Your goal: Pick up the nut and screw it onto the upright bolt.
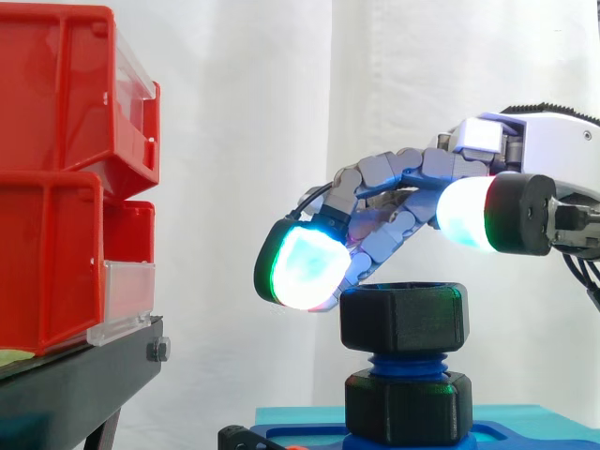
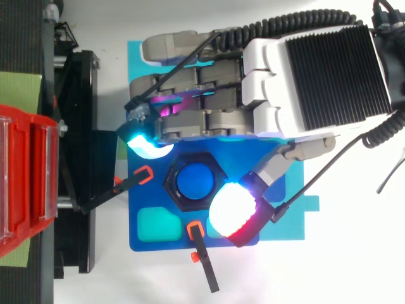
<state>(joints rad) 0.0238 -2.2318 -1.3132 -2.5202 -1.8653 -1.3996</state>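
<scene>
Open hand [image 1: 389, 178] poised over the nut [image 1: 403, 317] that sits atop the upright bolt [image 1: 405, 361]

The black hex nut rests on the top of the blue bolt's thread, axis vertical, directly below the hand. The fingers [image 2: 149, 142] and the thumb pad [image 2: 233, 209] stand spread apart and hold nothing, with the nut under the gap between them. The thumb pad is higher than the nut, so the hand probably has to drop before it can pinch the flats

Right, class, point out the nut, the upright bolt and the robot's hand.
nut [image 1: 403, 317], side view, upper black hexagon's front face.
bolt [image 2: 193, 182], top view, blue top end.
hand [image 2: 269, 63], top view, white casing.
</scene>
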